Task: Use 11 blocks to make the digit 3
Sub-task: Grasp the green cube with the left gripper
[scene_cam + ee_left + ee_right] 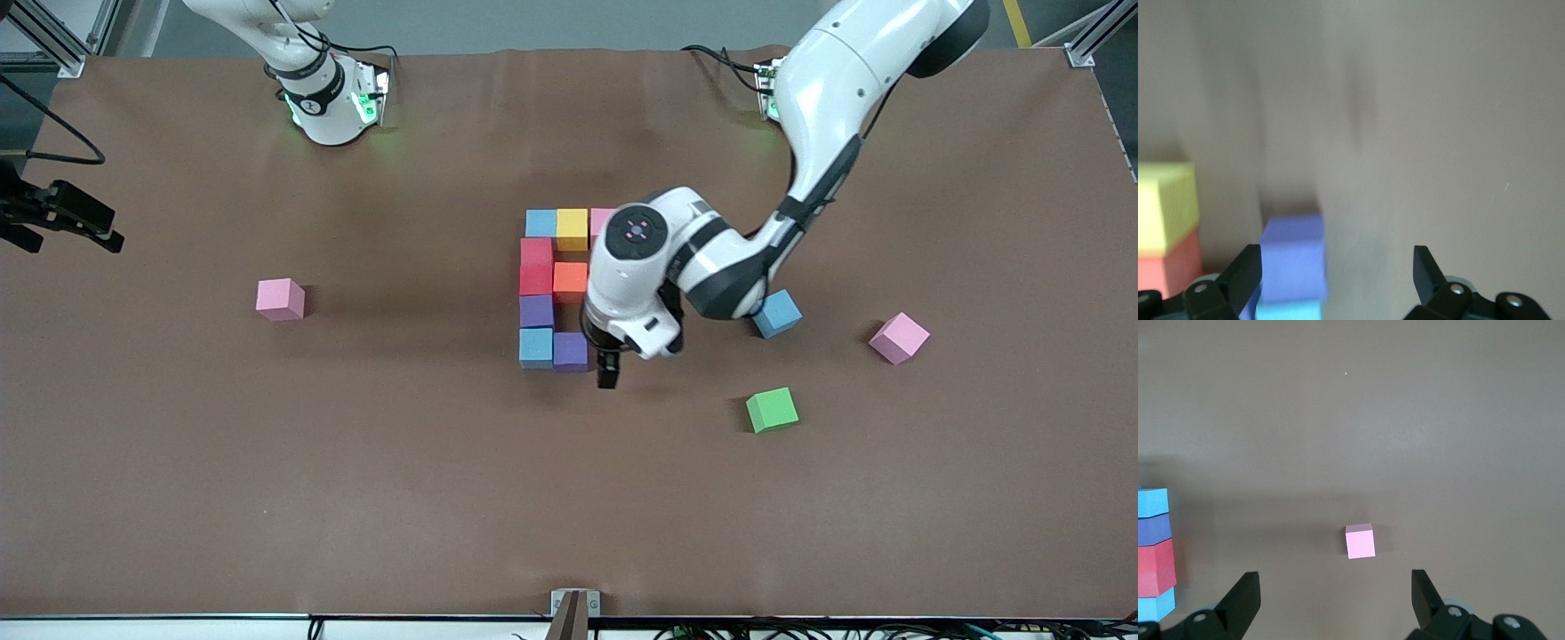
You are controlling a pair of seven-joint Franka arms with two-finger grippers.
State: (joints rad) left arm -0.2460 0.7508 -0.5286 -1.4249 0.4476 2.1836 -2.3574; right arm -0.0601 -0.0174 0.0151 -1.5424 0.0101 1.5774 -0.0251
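While your left tool (608,372) hangs open mid-frame, the matte purple cube (570,351) sits just beside it.

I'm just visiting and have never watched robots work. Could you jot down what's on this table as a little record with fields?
figure: partly built digit 3 of touching blocks, mid-table
loose blocks: blue block, pink block, green block toward the left arm's end; another pink block toward the right arm's end
left gripper: open, empty, beside the figure's purple block
right gripper: open, empty, arm waiting
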